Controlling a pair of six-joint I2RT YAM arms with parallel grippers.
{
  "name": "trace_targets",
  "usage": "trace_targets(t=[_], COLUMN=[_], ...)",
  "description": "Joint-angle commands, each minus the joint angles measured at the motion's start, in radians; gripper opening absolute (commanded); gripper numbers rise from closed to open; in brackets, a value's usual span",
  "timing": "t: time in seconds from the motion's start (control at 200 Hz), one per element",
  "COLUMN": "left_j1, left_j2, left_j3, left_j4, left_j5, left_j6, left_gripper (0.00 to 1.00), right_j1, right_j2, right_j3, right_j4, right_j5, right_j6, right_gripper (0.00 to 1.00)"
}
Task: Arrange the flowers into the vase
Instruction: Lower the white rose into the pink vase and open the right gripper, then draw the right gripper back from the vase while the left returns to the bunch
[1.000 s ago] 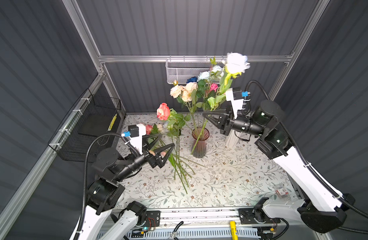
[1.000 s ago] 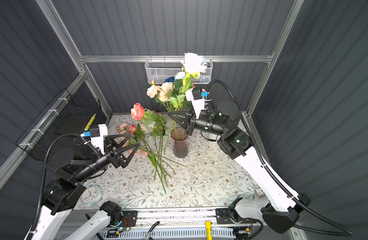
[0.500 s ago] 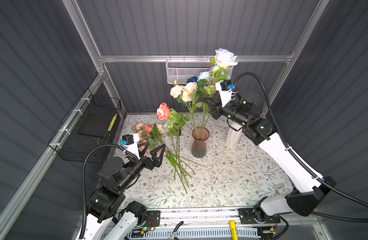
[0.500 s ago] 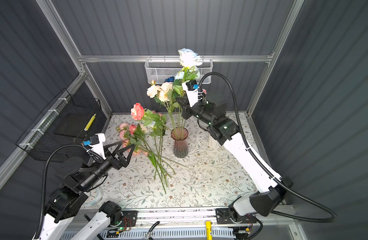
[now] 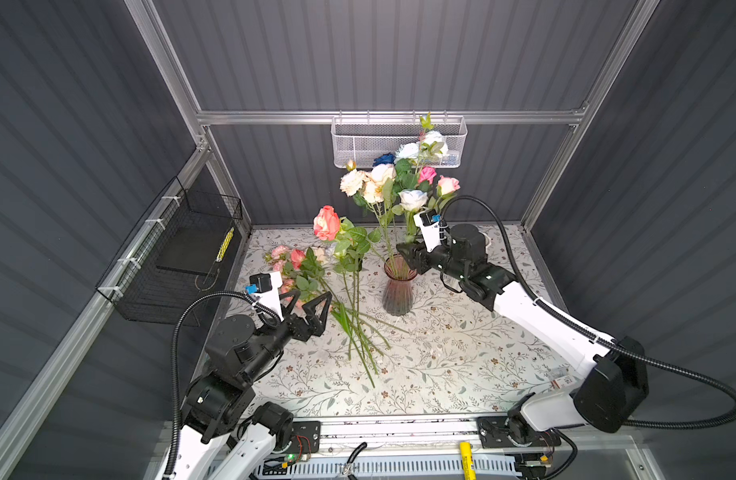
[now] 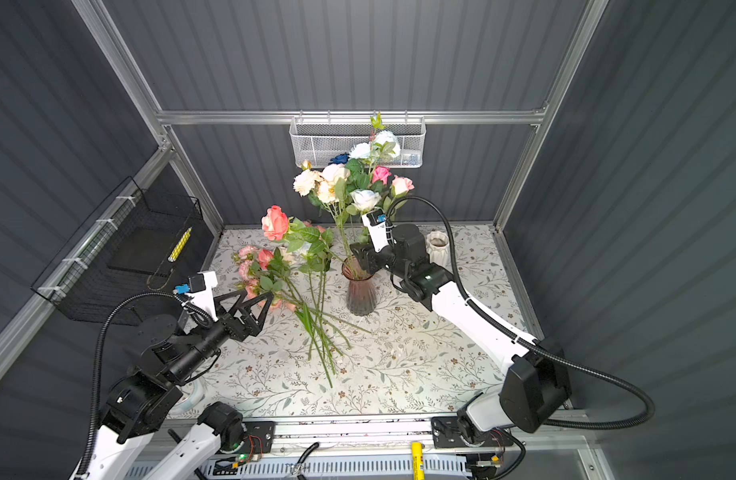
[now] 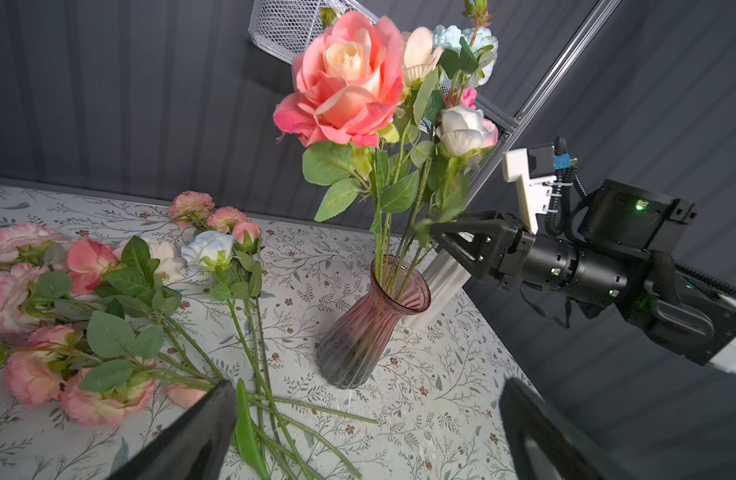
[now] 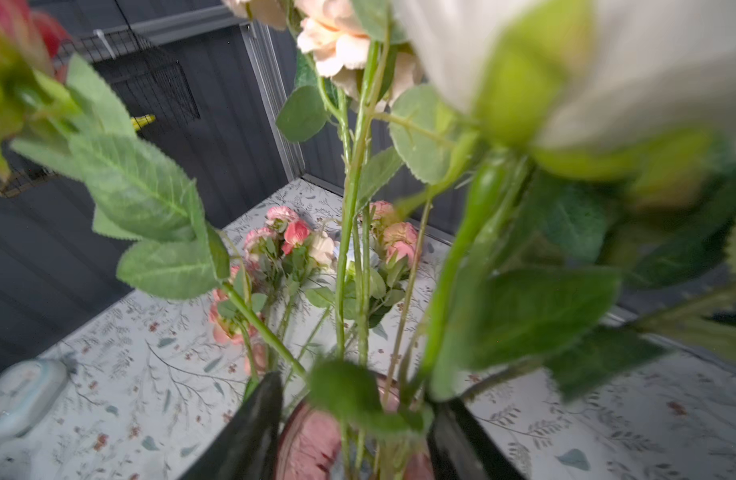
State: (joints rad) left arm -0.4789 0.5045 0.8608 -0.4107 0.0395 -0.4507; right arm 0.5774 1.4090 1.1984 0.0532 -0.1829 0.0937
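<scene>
Vase: pink ribbed glass vase (image 5: pixel 397 293), upright near the middle of the floral-patterned worktop (image 5: pixel 461 353)
Placed flowers (image 5: pixel 382 183): cream, peach, pink, pale blue and dark blue heads on green leafy stems, standing in the vase
Loose flowers (image 5: pixel 299 266): pink, peach and cream heads on long green stems, heaped on the worktop left of the vase in both top views
Left tool (image 5: pixel 312 294): black, jaws spread wide, empty, above the loose stems
Right tool (image 5: pixel 404 261): black, at the vase mouth, jaws parted with placed stems between them
</scene>
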Motion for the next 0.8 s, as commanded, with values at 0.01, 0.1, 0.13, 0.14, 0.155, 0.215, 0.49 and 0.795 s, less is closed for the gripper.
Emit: trace_targets(t=[0.01,0.1,0.13,0.14,0.155,0.215,0.49,0.795], left_j1=[-0.002,-0.002,-0.002,-0.001,-0.002,-0.002,-0.002,-0.001], left_j2=[0.008,0.011,0.012,0.012,0.012,0.016,0.05,0.344], left_j3=[-0.026,-0.04,-0.044,-0.046,-0.048,-0.058,-0.141,-0.306], left_j4=[0.009,0.01,0.01,0.01,0.011,0.01,0.019,0.303], left_j5=[-0.023,-0.032,-0.033,-0.033,-0.033,-0.037,-0.099,-0.018], left_j6=[-0.021,-0.025,-0.027,-0.029,-0.029,-0.034,-0.075,-0.122], left_gripper=[1.0,1.0,1.0,1.0,1.0,1.0,0.93,0.63], right_j1=[-0.001,-0.001,-0.001,-0.001,-0.002,-0.001,-0.002,-0.001], right_j2=[-0.101,-0.169,-0.193,-0.203,-0.21,-0.266,-0.492,-0.598], right_j3=[-0.045,-0.096,-0.115,-0.123,-0.129,-0.163,-0.284,-0.365], right_j4=[0.104,0.122,0.131,0.135,0.138,0.147,0.139,0.103], right_j5=[-0.013,-0.011,-0.01,-0.01,-0.01,-0.013,-0.016,-0.012], right_j6=[0.079,0.114,0.128,0.131,0.135,0.158,0.22,0.238], right_gripper=[0.68,0.7,0.71,0.71,0.71,0.72,0.73,0.72])
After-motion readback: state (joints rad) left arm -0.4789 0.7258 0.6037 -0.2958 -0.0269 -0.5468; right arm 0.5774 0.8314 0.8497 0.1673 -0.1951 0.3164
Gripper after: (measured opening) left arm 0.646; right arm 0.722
